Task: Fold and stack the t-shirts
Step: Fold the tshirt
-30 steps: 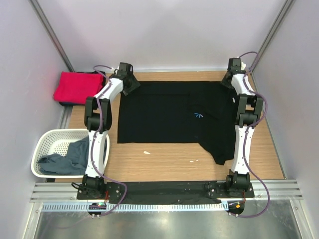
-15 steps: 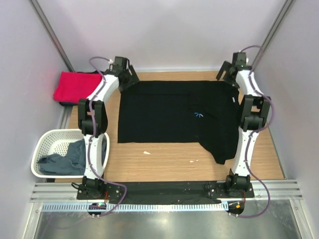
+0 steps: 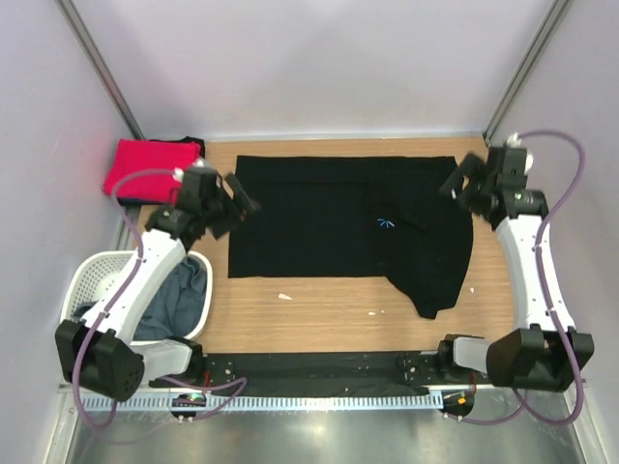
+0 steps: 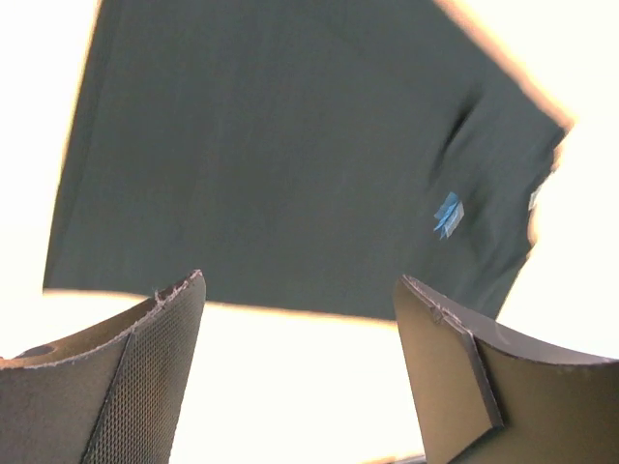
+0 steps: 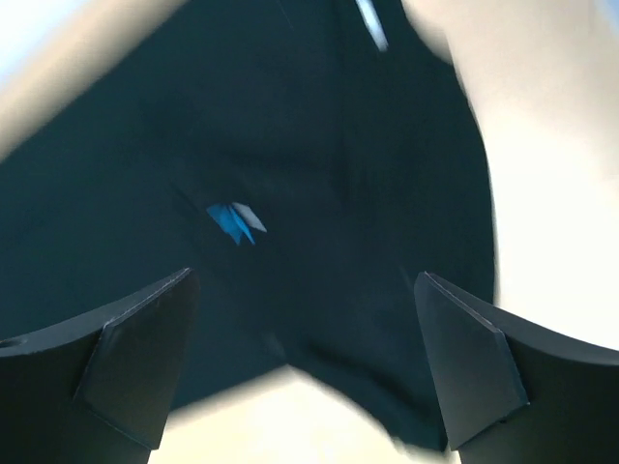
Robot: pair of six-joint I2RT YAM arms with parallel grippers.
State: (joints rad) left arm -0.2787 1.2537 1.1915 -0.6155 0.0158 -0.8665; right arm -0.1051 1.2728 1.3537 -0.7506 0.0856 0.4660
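Note:
A large black t-shirt (image 3: 329, 217) lies spread flat mid-table, with a small blue mark (image 3: 385, 223) and one flap reaching toward the near right. My left gripper (image 3: 237, 205) hovers open off its left edge, holding nothing. My right gripper (image 3: 456, 186) hovers open at its right edge, also holding nothing. In the left wrist view, the left gripper (image 4: 300, 280) looks over the black t-shirt (image 4: 271, 145). The right wrist view shows the right gripper (image 5: 305, 275) above the black t-shirt (image 5: 319, 145). A folded red t-shirt (image 3: 147, 169) sits back left. A grey-blue t-shirt (image 3: 179, 295) lies in the basket.
A white lattice basket (image 3: 89, 275) stands at the near left, partly under my left arm. Two small white scraps (image 3: 285, 296) lie on the wood near the shirt's front edge. Walls close in the sides and a metal rail (image 3: 319, 372) runs along the near edge.
Both arms have swung from the black t-shirt's back corners to its left and right sides. Both grippers opened wider and hold nothing.

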